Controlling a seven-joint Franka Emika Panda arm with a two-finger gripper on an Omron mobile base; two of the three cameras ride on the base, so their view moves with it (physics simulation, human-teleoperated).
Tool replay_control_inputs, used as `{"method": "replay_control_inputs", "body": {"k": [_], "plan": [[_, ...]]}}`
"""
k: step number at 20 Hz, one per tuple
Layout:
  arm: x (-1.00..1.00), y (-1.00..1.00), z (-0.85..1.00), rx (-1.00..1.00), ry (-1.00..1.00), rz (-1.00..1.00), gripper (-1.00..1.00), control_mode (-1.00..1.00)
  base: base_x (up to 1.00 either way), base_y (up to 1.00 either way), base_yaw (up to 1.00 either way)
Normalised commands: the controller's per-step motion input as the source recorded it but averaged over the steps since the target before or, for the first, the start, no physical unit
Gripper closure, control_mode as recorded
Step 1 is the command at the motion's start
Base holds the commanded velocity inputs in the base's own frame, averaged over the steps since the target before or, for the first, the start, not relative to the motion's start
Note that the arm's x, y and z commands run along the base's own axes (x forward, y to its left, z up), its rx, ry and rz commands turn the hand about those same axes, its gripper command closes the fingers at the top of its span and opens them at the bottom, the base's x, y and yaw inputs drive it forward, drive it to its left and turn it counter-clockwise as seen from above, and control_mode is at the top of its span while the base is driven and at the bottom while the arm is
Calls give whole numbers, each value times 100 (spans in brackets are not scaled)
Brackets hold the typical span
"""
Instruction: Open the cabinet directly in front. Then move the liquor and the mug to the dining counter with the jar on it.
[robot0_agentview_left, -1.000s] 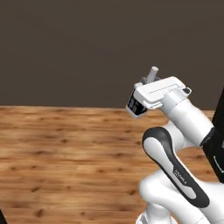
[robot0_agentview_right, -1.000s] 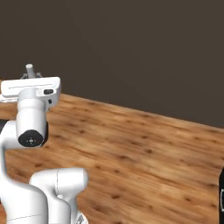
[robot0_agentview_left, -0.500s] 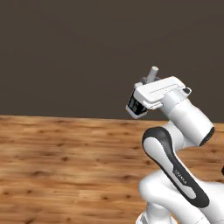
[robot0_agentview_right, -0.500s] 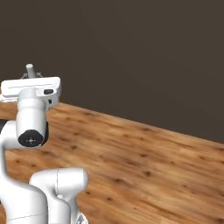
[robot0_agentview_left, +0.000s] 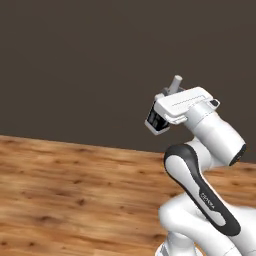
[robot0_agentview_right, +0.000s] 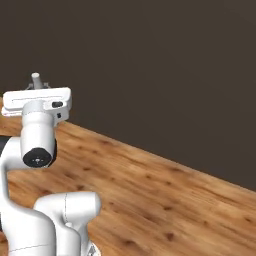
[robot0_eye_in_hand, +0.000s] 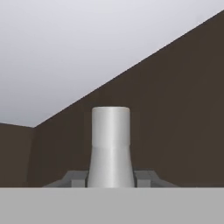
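So the robot's mid-carry here. The gripper (robot0_eye_in_hand: 111, 178) is clamped partway closed around the liquor (robot0_eye_in_hand: 110, 146), whose pale neck pokes up above the hand in the left base view (robot0_agentview_left: 175, 84) and the right one (robot0_agentview_right: 35, 79). Over the last second the whole background has slid: the wood floor (robot0_agentview_left: 75, 200) and dark wall (robot0_agentview_right: 165, 75) sit differently while the arm's pose looks unchanged, so the base seems to be turning or driving. That probably means it's hauling the bottle toward the dining counter, with the mug left for later.
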Motion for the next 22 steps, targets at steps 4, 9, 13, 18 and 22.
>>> {"method": "replay_control_inputs", "body": {"k": [4, 9, 13, 18, 22], "plan": [[0, 0, 0, 0, 0, 0, 100, 100, 100, 0, 45], [0, 0, 0, 0, 0, 0, 100, 100, 100, 0, 52], [0, 0, 0, 0, 0, 0, 100, 100, 100, 0, 52], [0, 0, 0, 0, 0, 0, 100, 100, 100, 0, 51], [0, 0, 0, 0, 0, 0, 100, 100, 100, 5, 45]]}}
